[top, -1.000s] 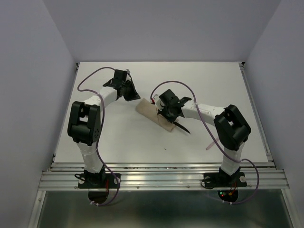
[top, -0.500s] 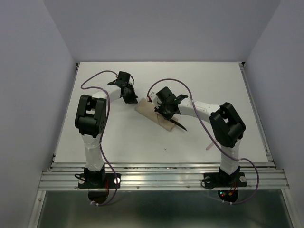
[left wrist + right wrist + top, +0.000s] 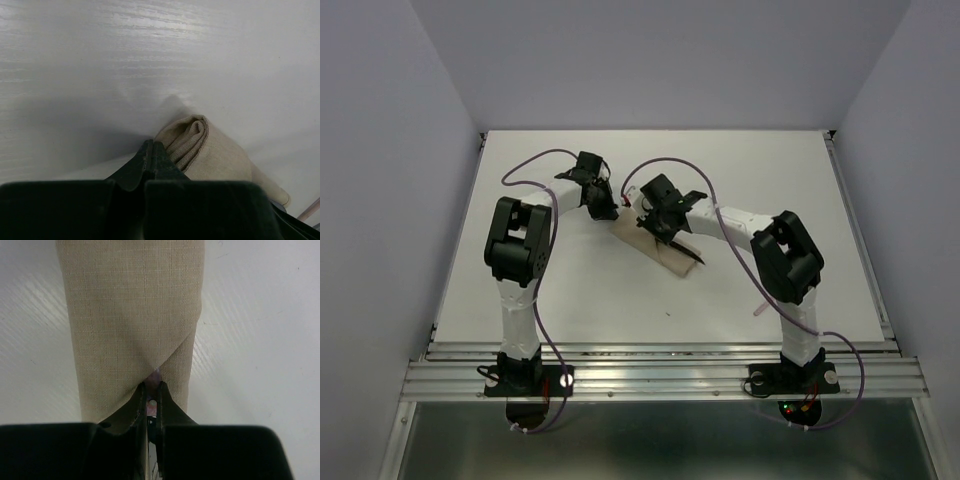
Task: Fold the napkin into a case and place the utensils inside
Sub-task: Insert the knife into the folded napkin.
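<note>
Bases of both arms sit at the near edge of the table (image 3: 570, 300). A thin pinkish stick (image 3: 760, 308) lies on the table by the right arm's elbow, well apart from the cloth. It's too small to tell what it is.

The case (image 3: 672, 258) is mid-table, a narrow folded oblong. Its long axis is diagonal: the near end points right, the far end points far-left.

The right gripper (image 3: 655, 228) is over the middle of the case. In the right wrist view the case (image 3: 130, 305) runs straight away from the camera. Its front flap is cut by a diagonal edge that ends in a V-shaped pocket mouth right at the gripper (image 3: 152, 387). The fingers are nearly together, pinching a pale pink utensil (image 3: 155, 375) at that mouth. How far it goes in is hidden by the cloth.

The left gripper (image 3: 605, 208) is at the far-left end. In the left wrist view the fingers are pressed flat together with nothing between them. The tip (image 3: 151, 147) is right beside the rolled, layered end of the case (image 3: 192, 137); I can't tell if it's actually touching.
</note>
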Available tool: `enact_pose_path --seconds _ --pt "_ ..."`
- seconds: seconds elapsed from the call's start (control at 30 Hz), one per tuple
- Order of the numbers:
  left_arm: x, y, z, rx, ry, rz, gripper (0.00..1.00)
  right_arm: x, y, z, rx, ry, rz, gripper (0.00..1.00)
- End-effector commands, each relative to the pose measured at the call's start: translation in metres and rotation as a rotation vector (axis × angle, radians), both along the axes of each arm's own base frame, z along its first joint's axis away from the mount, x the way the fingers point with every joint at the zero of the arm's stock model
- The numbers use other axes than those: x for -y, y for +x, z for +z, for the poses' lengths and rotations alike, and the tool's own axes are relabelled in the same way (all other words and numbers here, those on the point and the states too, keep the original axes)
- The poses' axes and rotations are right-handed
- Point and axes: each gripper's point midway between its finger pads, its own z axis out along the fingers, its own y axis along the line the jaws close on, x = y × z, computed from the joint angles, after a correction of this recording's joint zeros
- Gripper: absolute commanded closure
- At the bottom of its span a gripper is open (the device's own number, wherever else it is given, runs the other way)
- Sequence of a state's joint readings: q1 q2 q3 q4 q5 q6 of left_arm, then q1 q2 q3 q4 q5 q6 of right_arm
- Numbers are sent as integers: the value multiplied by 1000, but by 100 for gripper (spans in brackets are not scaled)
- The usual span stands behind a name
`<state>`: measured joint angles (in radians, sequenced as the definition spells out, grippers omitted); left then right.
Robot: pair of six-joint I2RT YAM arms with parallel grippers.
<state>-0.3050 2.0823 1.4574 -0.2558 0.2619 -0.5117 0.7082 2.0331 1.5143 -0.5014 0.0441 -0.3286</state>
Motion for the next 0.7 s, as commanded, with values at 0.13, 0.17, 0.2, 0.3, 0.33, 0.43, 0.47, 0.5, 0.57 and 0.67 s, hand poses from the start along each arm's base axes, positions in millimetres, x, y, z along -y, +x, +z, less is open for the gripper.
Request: enact_pose_path --seconds 0.13,0.17,0.2,0.3,0.33,0.43,0.47,0.5,0.57,0.67 --pt "11 6 18 42 -22 -48 100 -22 18 17 59 30 50 99" --pt "11 6 18 40 -22 -48 100 -22 20 16 61 28 52 99" --pt "11 6 19 43 -23 -50 100 -24 22 18 67 30 50 99" --pt "11 5 19 40 -23 -50 100 -25 24 18 69 30 48 99" --pt "11 5 19 40 -24 -51 100 -25 24 17 69 30 48 99" --pt "12 4 19 39 -25 -52 100 -24 24 14 65 26 33 98" --pt "12 3 19 38 -25 -54 100 -23 24 13 64 25 25 97" --pt "12 3 19 38 -25 -54 100 -23 24 13 66 25 24 95" --pt "12 2 18 35 -27 -59 100 -21 24 14 70 25 17 84" --pt "13 0 16 30 -29 -63 100 -18 23 20 87 30 3 70"
